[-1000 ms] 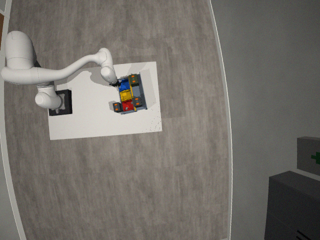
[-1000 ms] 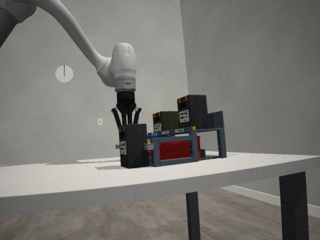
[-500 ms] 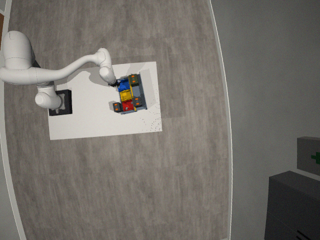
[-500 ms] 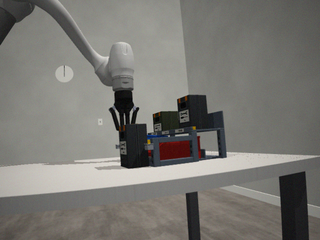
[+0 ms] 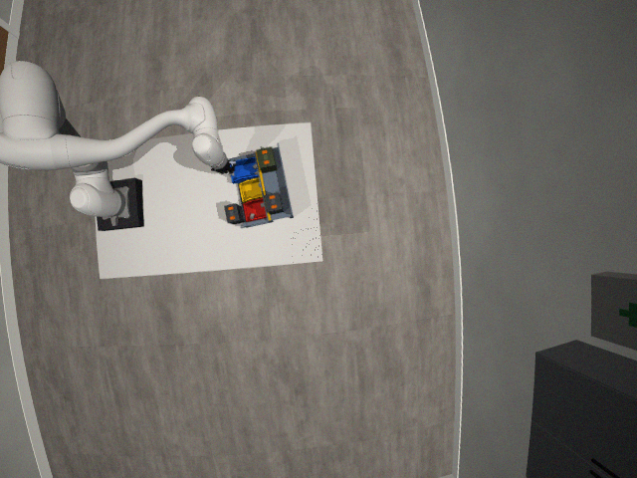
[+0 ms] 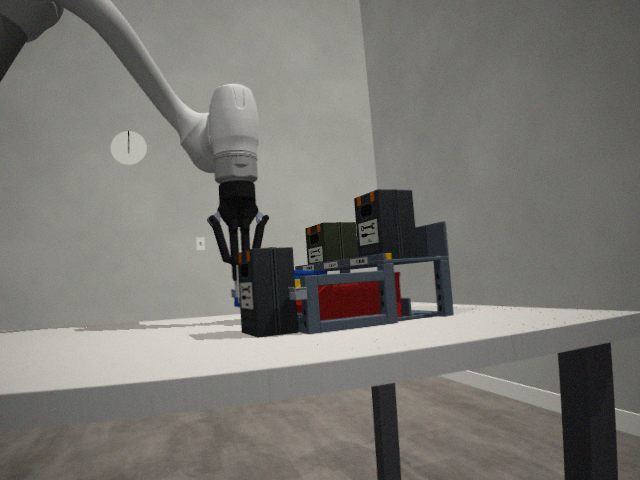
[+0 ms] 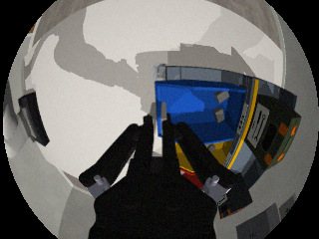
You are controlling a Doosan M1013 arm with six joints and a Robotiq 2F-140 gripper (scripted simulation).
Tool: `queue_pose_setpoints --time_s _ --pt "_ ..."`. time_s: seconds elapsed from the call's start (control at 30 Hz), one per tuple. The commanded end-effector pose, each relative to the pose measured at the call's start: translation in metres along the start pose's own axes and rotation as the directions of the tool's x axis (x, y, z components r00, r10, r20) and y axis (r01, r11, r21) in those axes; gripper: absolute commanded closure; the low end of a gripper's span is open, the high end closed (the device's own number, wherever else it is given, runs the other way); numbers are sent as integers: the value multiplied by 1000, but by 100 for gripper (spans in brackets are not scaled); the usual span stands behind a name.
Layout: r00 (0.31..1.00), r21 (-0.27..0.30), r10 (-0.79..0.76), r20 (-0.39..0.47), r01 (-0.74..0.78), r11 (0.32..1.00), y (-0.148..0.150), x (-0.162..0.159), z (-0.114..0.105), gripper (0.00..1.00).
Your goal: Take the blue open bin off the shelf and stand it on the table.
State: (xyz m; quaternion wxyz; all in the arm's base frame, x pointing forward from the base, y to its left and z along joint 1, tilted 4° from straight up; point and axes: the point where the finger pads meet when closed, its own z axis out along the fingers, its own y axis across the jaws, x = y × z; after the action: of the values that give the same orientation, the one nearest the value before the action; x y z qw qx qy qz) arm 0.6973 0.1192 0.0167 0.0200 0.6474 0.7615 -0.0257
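Tool (image 7: 159, 119): black two-finger type on the white jointed arm (image 5: 154, 125), pointing straight down, fingers pinched narrowly on the pale front lip of the blue open-fronted plastic bin (image 7: 193, 110); a top-down pinch on the thin wall suits a bin whose sides are boxed in by the shelf. Blue bin: at the end of the lower tier of the grey slotted-post shelf rack (image 6: 442, 279), nearest the arm, front edge projecting past the frame; whether its base rests fully on the tier cannot be told. Contents: small grey parts (image 7: 221, 98) visible loose on its floor, so a level carry seems called for. Yellow open plastic bin (image 5: 250, 189) and red open plastic bin (image 5: 253, 209): same tier, side by side beyond the blue one, fronts facing the arm. Dark grey upright case (image 6: 266, 291): standing on the white tabletop (image 6: 155, 356) just beside the rack's corner, hiding most of the blue bin in the exterior view. Olive case (image 6: 330, 240) and taller dark case (image 6: 385, 222): on the upper tier, apart from the tool.
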Motion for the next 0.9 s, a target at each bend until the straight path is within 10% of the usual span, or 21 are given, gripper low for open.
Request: queue_pose_setpoints --time_s 0.0,0.87 --pt "1000 0 -1 0 1 1000 -12 0 0 100" --pt "1000 0 -1 0 1 1000 -60 0 0 100"
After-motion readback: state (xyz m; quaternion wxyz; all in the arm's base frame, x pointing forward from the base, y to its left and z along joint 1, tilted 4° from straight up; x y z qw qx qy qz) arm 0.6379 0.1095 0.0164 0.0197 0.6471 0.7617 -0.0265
